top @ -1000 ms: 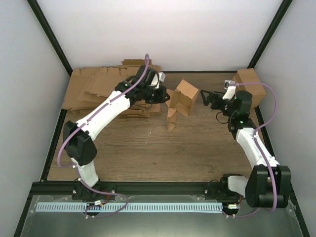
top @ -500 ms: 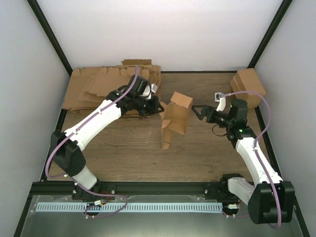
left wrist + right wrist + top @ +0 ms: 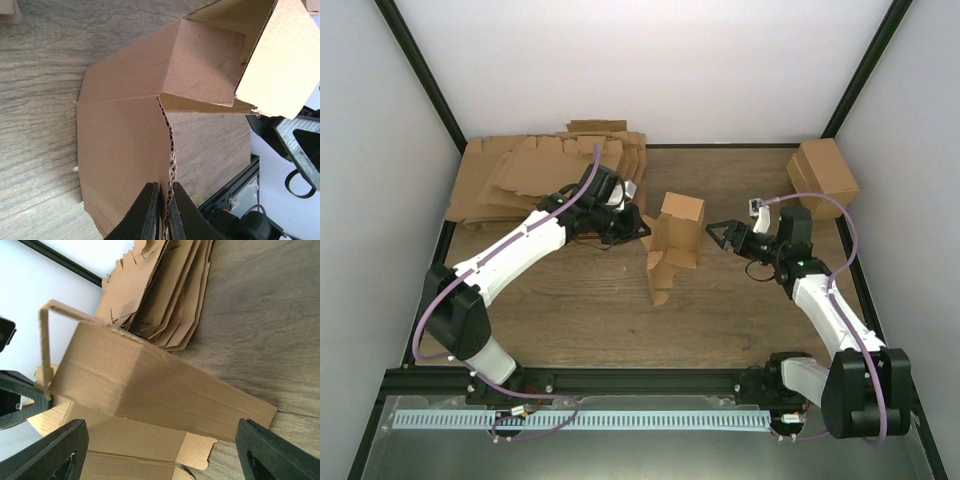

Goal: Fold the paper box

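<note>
The paper box [image 3: 672,240] is a half-formed brown carton held in the air over the table's middle, with flaps hanging toward the near side. My left gripper [image 3: 642,229] is shut on the edge of one of its side panels; the left wrist view shows the fingers [image 3: 150,215] pinching the corrugated edge of the box [image 3: 150,115]. My right gripper [image 3: 717,234] is open, just right of the box and facing it, apart from it. The right wrist view shows the box [image 3: 150,390] between the wide-spread fingertips [image 3: 260,450], at a distance.
A thick pile of flat brown cardboard sheets [image 3: 535,175] lies at the back left, also in the right wrist view [image 3: 170,295]. Another blocky brown carton [image 3: 823,176] sits at the back right by the frame post.
The left gripper has carried the box toward the near side and middle of the table. The right gripper has followed it leftward and nearer, staying open.
</note>
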`<state>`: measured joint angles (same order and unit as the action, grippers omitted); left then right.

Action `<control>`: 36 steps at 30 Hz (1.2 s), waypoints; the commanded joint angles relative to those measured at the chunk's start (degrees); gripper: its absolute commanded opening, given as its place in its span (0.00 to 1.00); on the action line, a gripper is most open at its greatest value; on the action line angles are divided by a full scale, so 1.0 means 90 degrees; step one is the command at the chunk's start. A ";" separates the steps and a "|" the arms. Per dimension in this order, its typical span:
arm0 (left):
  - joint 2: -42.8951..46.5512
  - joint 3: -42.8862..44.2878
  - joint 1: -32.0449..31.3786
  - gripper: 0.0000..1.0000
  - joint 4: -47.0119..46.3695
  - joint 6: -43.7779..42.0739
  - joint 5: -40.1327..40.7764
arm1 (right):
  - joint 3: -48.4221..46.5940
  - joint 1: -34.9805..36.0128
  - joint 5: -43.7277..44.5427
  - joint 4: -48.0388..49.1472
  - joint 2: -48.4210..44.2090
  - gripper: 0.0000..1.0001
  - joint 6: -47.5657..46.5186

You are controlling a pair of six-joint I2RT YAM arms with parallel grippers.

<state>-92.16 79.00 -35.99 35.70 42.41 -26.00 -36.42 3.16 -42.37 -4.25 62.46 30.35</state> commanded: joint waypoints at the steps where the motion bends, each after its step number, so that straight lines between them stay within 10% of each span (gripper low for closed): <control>1: 0.0249 -0.0189 0.0014 0.08 -0.0194 -0.0005 -0.0034 | -0.0014 0.0048 -0.0074 0.0325 0.0133 0.83 0.0175; 36: 0.0137 0.0008 -0.0163 0.16 -0.0102 -0.0468 -0.0268 | -0.0343 0.0482 0.0135 0.0913 0.1536 0.75 0.0084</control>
<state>-90.87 77.34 -37.01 34.94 40.47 -27.31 -40.01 7.03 -42.00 4.21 75.64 32.86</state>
